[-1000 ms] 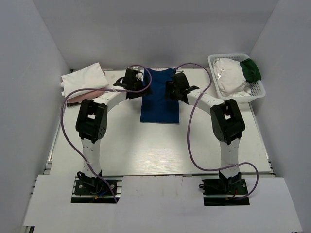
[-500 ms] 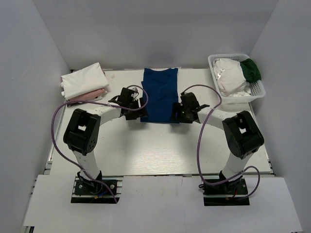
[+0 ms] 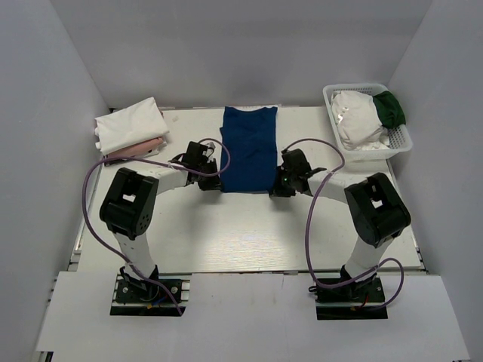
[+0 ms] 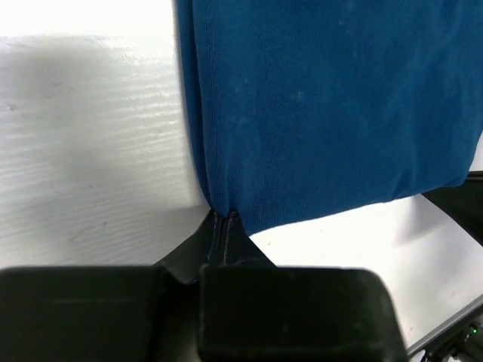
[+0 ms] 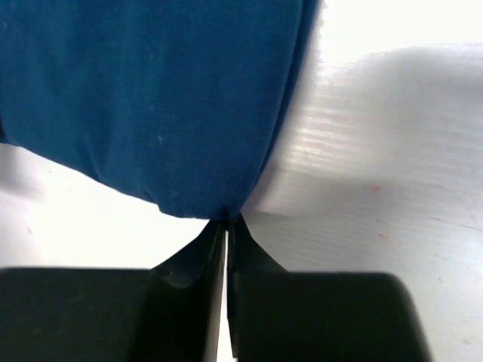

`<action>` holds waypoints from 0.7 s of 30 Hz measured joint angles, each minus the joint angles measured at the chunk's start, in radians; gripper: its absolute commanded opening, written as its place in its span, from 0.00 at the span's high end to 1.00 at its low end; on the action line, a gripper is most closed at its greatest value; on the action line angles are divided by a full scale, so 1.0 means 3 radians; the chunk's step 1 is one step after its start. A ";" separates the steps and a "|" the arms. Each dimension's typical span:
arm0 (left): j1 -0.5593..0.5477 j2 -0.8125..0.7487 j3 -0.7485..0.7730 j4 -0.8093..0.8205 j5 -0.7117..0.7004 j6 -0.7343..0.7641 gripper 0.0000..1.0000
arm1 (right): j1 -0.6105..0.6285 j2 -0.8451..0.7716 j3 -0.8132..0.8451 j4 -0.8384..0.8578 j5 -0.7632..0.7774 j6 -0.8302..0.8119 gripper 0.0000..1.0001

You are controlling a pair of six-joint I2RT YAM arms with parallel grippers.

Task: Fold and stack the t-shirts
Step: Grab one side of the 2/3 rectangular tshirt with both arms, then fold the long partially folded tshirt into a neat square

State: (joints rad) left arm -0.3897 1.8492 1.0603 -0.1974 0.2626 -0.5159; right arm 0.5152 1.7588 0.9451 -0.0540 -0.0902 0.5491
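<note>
A royal-blue t-shirt [image 3: 249,147] lies as a long folded strip at the middle back of the table. My left gripper [image 3: 214,182] is shut on its near left corner. The left wrist view shows the closed tips [image 4: 224,217] pinching the blue cloth [image 4: 324,105]. My right gripper [image 3: 277,188] is shut on the near right corner, its tips [image 5: 228,221] pressed together at the cloth's [image 5: 151,98] edge. A folded white t-shirt [image 3: 130,124] lies on a pale pink one [image 3: 143,148] at the back left. A white t-shirt [image 3: 358,119] and a dark green one [image 3: 392,108] sit in the basket.
The white lattice basket [image 3: 400,142] stands at the back right corner. Purple cables loop over both arms near the shirt. White walls close in the table [image 3: 241,234] on three sides.
Both arms drew back from the far end of the blue t-shirt to its near edge. Both grippers went from open to shut on the near corners.
</note>
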 measured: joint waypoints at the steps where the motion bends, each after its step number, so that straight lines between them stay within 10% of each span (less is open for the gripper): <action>1: 0.0001 -0.0014 -0.0022 0.0014 0.0015 0.0001 1.00 | 0.0003 -0.0019 -0.0023 0.0013 0.0005 0.0004 1.00; 21: -0.0226 -0.1979 -0.0540 -0.0141 0.0144 -0.0095 1.00 | 0.0245 -0.1834 -0.0408 -0.0326 -0.0033 -0.0064 1.00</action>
State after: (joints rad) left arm -0.4576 1.2556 0.8982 -0.2398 0.3058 -0.5446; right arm 0.5888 1.2087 0.8227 -0.1516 -0.1001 0.5301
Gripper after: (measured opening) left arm 0.018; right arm 0.009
